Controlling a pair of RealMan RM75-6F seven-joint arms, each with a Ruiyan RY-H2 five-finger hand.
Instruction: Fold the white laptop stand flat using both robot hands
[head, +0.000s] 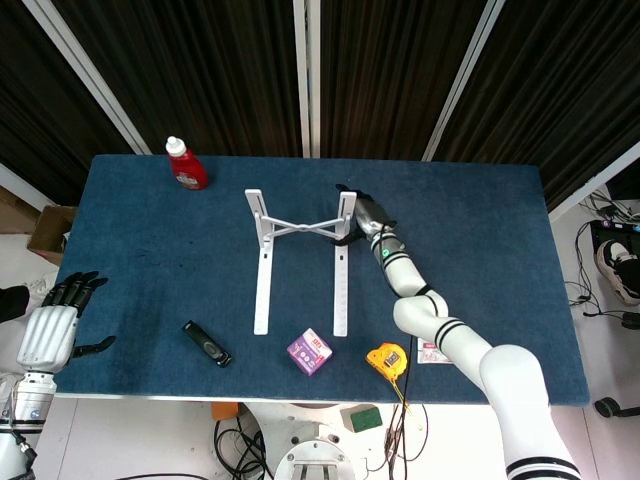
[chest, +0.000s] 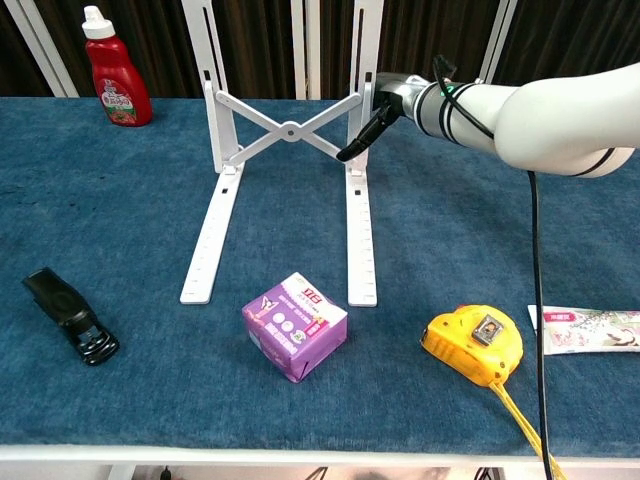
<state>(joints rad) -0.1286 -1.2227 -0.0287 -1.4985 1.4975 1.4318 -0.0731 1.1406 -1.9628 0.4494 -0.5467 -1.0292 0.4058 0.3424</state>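
Your right hand (chest: 385, 108) is beside the white laptop stand (chest: 287, 190) at its right post; left hand (head: 55, 325) is loose & far off. Bring it over next.

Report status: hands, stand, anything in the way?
Right hand fingers at the white laptop stand right upright, grip unclear. Left hand open, off table's left edge. Stand upright, unfolded. Purple box sits by its right rail's front end.
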